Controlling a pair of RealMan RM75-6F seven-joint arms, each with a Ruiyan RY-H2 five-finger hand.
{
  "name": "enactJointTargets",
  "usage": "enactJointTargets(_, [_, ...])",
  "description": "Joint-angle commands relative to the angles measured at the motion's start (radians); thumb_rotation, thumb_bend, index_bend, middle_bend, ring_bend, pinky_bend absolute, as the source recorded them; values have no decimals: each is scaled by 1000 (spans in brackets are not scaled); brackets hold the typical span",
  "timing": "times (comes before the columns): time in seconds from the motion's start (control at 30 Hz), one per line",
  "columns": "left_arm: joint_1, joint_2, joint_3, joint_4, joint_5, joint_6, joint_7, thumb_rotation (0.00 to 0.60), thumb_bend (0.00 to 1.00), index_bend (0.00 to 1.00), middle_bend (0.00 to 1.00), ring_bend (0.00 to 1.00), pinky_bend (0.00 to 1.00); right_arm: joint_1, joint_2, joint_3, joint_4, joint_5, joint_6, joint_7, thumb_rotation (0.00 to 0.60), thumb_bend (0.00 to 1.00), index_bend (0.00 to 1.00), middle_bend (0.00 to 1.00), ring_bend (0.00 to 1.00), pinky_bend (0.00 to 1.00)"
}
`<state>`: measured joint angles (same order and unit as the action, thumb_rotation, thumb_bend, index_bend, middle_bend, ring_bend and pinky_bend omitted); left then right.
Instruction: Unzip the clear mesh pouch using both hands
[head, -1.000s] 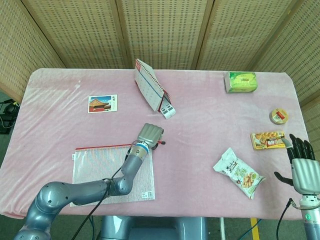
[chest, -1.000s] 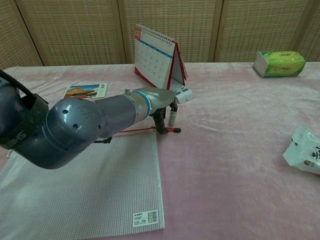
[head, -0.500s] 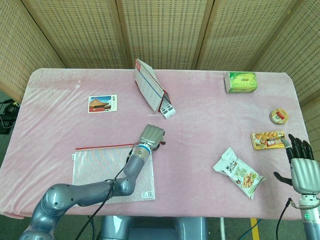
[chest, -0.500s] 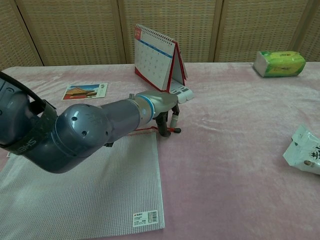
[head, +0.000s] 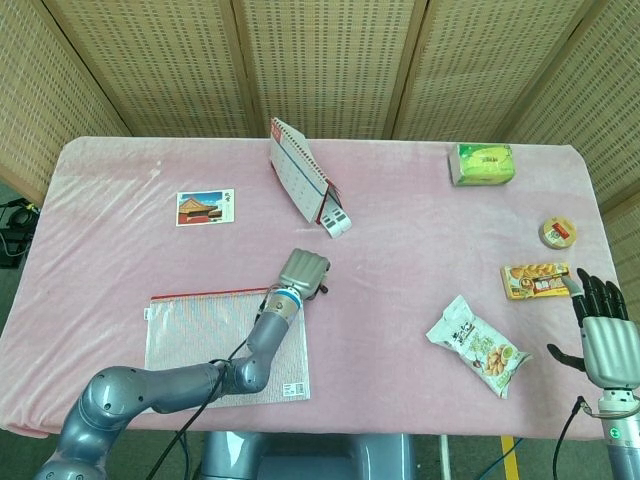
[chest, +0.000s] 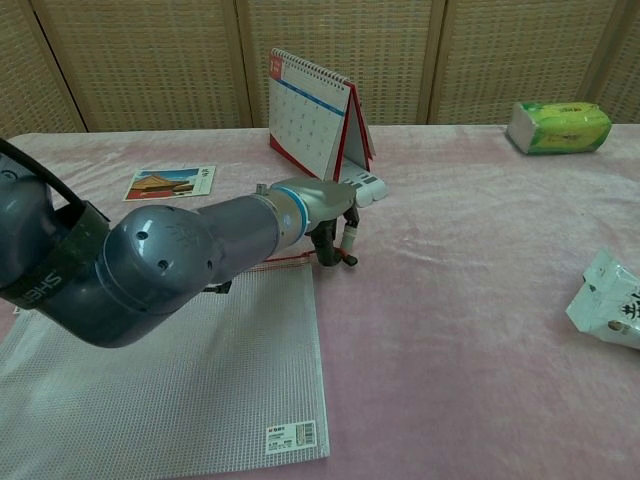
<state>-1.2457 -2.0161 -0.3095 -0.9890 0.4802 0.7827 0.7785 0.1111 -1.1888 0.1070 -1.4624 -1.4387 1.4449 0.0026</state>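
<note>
We saw our left hand pinching the red zipper pull at the right end of the clear mesh pouch, which lay near-left on the pink tablecloth. Our right hand hung spread (far off), so the unanchored pouch risked dragging.

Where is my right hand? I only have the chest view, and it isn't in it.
Observer: The head view shows the right hand at the near right corner of the table, fingers spread, holding nothing.
Operator: What is closest to it?
Observer: An orange snack packet lies just beyond it. The mesh pouch is far across the table.
Operator: My left arm hides the zipper. Where does it run?
Observer: The red zipper runs along the pouch's far edge, from its left corner to the left hand. I cannot tell whether it is open.
</note>
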Motion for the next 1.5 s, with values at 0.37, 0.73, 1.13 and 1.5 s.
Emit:
enactJointTargets(0.37, [93, 214, -49, -295, 91, 32, -153, 600, 630, 857, 919, 929, 1000, 11, 3, -3, -15, 3, -31, 48, 600, 0, 134, 0, 0, 0])
enactJointTargets(0.73, [162, 390, -60, -525, 198, 51, -277, 600, 738, 880, 937, 943, 1000, 164, 101, 45, -94, 17, -271, 185, 600, 0, 251, 915, 892, 659])
enactJointTargets(1.13, [149, 421, -74, -630, 254, 118, -320, 600, 740, 883, 938, 944, 1000, 452, 105, 130, -153, 100, -738, 607, 600, 0, 345, 983, 969, 1000])
enactJointTargets(1.5, [122, 343, -80, -575, 298, 180, -358, 600, 741, 883, 938, 944, 1000, 626, -18, 171, -144, 300, -986, 663, 600, 6, 358, 984, 970, 1000])
